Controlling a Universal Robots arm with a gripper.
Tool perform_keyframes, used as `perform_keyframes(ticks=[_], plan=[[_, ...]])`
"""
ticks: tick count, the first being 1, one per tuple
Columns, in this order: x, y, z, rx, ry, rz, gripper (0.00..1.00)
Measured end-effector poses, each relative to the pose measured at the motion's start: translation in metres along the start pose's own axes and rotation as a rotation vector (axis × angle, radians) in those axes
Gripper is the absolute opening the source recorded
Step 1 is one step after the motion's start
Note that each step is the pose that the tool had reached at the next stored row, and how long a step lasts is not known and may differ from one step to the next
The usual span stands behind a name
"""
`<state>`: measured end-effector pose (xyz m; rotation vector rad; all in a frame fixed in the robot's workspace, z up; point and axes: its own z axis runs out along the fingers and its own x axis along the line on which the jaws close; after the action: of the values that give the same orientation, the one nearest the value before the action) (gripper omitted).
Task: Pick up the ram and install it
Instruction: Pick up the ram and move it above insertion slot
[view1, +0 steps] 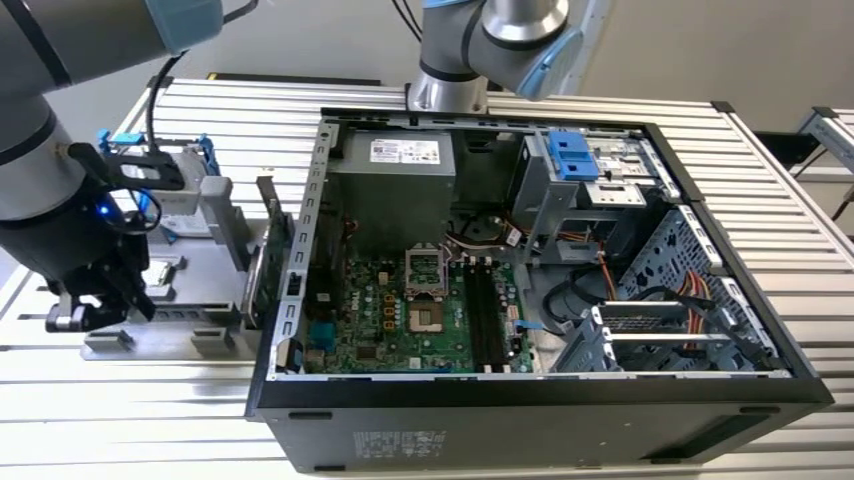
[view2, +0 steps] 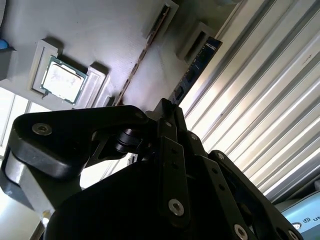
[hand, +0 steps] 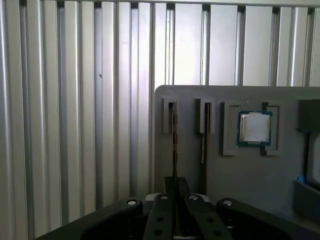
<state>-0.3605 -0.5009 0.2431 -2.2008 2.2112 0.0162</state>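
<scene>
The arm reaches down over a grey tray (view1: 180, 322) that sits on the slatted metal counter (view1: 160, 400), at the exterior view's left of an open computer case (view1: 534, 400). The gripper (view1: 96, 300) hangs low over the tray's outer part, well apart from the case.

In the first wrist view the ram (hand: 173, 135) is held on its edge above a narrow slot of the tray (hand: 240, 175), and the gripper (hand: 175, 184) sits right on its near end. The fingers (hand: 169, 192) are drawn together and clamp the thin stick between them. In the second wrist view the ram (view2: 196, 62) shows as a bluish strip with dark chips, running down to the gripper (view2: 165, 107).

A second stick (hand: 204, 135) stands in the next slot, just beside the ram. Past it, a processor chip (hand: 255, 127) lies flat in a square pocket.

Inside the case the motherboard (view1: 387, 320) lies flat, with long black slots (view1: 483, 320) running along it. A large green card (view1: 274, 270) stands between the tray and the case wall.
</scene>
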Motion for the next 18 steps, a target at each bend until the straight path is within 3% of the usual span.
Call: perform_keyframes(ticks=[18], plan=[[-0.0004, -0.0001, -0.0193, 0.0003, 0.0002, 0.012, 0.00]])
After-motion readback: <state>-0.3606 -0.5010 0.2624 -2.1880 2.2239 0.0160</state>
